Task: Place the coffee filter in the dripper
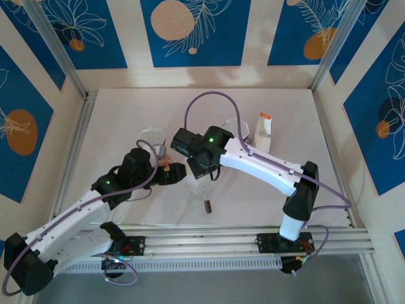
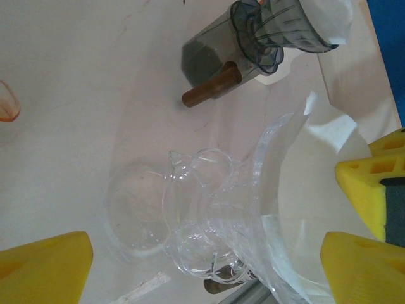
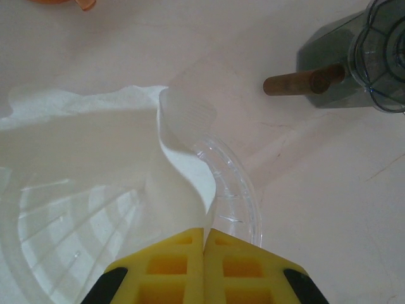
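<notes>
Filter [image 3: 82,139] in dripper [image 3: 235,190]
Right claw [image 3: 204,237] pinches its limp paper edge; left claw [image 2: 205,253] stands apart; we'd hold it lightly there.

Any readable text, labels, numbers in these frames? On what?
None readable.
White carton with orange cap: print, if any, too small to read.
Clear dripper: faint moulded ridges, no legible characters.
Coffee filter: blank.
Dark grey container: no label visible.

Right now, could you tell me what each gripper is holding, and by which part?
Right gripper seems to pinch the coffee filter by its edge at the dripper rim; left gripper holds nothing.
</notes>
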Action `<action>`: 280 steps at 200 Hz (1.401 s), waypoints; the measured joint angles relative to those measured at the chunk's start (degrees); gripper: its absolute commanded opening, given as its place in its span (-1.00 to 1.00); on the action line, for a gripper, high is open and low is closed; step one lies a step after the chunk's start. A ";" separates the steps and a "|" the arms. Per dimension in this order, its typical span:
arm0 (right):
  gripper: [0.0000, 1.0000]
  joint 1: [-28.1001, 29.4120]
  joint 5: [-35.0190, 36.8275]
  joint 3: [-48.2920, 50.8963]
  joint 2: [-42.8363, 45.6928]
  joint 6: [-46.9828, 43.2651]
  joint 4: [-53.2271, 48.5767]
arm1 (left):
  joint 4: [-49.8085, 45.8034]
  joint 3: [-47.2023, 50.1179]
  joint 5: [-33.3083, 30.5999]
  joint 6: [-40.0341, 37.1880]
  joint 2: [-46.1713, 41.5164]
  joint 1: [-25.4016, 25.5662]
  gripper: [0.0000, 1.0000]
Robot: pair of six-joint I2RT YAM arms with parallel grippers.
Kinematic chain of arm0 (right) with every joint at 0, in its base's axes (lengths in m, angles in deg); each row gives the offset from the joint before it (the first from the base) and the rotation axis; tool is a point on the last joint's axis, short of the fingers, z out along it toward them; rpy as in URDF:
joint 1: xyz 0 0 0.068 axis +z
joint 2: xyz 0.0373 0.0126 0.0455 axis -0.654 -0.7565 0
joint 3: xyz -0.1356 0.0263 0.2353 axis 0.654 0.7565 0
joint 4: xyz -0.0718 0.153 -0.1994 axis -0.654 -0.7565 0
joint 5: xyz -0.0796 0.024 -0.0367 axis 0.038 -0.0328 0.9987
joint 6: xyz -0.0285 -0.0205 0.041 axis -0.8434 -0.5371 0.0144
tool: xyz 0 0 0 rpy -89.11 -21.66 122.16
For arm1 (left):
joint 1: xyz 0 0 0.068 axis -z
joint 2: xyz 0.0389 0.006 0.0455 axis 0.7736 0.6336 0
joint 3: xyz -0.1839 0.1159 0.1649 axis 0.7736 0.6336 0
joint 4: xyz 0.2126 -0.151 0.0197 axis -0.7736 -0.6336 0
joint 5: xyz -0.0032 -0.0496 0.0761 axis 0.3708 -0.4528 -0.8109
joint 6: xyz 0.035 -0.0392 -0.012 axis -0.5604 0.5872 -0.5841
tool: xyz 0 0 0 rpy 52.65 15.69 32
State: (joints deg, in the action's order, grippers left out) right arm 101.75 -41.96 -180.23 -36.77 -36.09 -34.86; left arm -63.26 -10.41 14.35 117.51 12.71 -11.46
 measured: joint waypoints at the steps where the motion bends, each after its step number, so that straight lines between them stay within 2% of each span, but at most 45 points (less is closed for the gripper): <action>1: -1.00 0.00 0.00 0.00 0.02 0.00 0.00 | 0.00 0.02 0.00 0.00 0.02 0.00 0.84; 33: -0.94 0.00 0.02 0.31 0.00 0.02 0.09 | 0.11 0.74 0.04 0.02 0.35 0.00 0.80; 40: -0.87 0.00 0.04 0.31 0.00 0.02 0.09 | 0.24 0.90 0.07 0.02 0.46 0.00 0.79; 67: -0.41 0.02 0.24 0.37 0.22 0.55 0.57 | 1.11 1.29 0.13 0.04 1.36 0.00 0.80; 83: -0.33 0.02 0.63 0.98 1.14 0.61 1.55 | 1.49 1.38 0.13 0.04 1.64 0.00 0.80; 125: -0.33 -0.33 0.24 3.82 6.88 1.62 3.80 | 2.16 1.49 0.33 0.11 1.66 0.00 0.80; 204: -0.75 -1.18 -1.33 9.29 8.44 3.28 6.40 | 2.56 1.70 1.20 0.22 2.08 -0.02 0.85; 237: -0.75 -1.18 -1.36 9.29 8.41 3.23 6.43 | 2.56 1.70 1.51 0.63 0.81 -0.02 0.88; 280: -0.76 -1.18 -1.36 9.29 8.39 3.21 6.43 | 2.71 1.70 2.29 1.51 -1.01 -0.11 0.81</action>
State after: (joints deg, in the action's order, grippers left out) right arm 100.57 -43.32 -170.94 -28.38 -32.87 -28.43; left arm -60.55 -8.70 16.65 119.01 11.70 -11.57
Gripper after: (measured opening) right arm 0.121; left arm 0.903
